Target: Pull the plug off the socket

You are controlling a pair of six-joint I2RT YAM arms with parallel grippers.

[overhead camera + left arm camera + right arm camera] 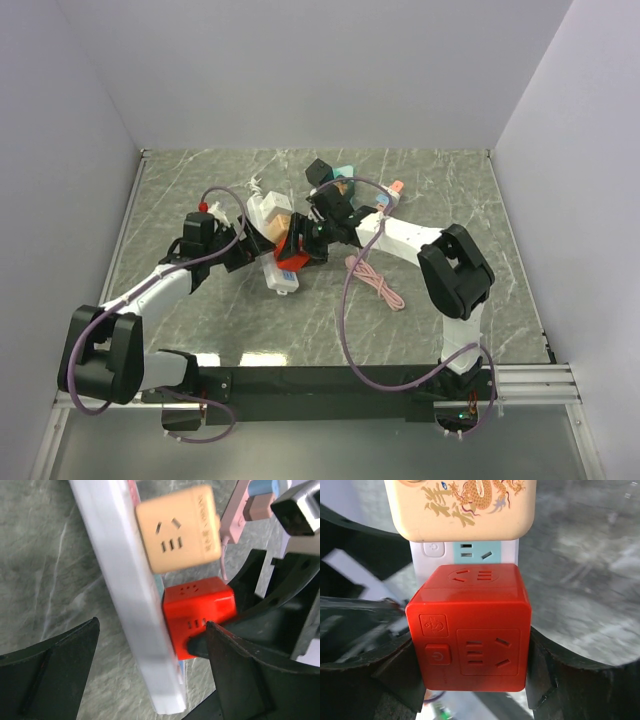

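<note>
I cannot see the pins of the red cube plug (470, 630) from any camera, so I cannot tell whether they are fully seated. It sits flat against the face of the white power strip (127, 590), in the slot next to the beige cube adapter (177, 527). From above, both wrists crowd over the middle of the strip and hide part of it, but both its ends, the white and beige adapters and the red cube show around the black housings. My right gripper (472, 655) is clamped on the red cube, one finger (390, 670) pressed to each side face. My left gripper (152, 630) stands wide, straddling the strip across its width. The far finger is well clear of the strip's back edge, and the other is right at the lower corner of the red cube (touching or only just beside it, I cannot say). The beige adapter blocks the top of the right wrist view, leaving one pale blue outlet and a small button showing between it and the red cube. Past the beige adapter, a blurred pink connector (235, 515) lies on the marble table (200, 180). A coiled pink cable (375, 282) lies beside the right arm, apart from the strip.
</note>
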